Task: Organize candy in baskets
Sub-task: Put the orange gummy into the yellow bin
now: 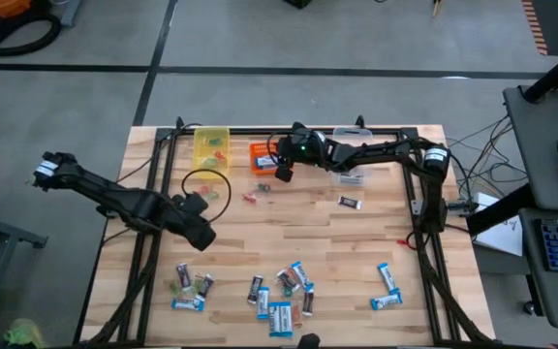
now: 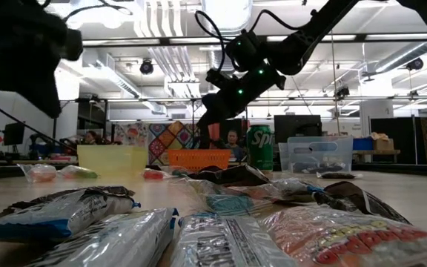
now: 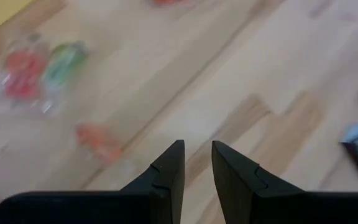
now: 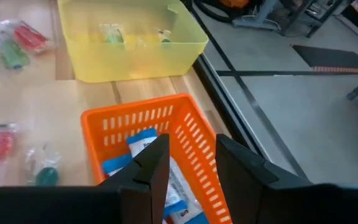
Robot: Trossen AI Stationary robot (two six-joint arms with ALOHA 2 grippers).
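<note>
Candy in orange basket (blue-and-white)

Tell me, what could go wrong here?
The right end effector hovers over the orange basket, close to its rim, so it might bump or tip it. The left end effector hangs open above bare table with an orange sweet off to one side, so it may miss.

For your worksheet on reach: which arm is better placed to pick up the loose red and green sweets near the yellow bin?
Left, probably. The left tool hangs over bare wood with the red and green sweets just ahead, fingers slightly apart and empty. The right tool is over the orange bin.
</note>
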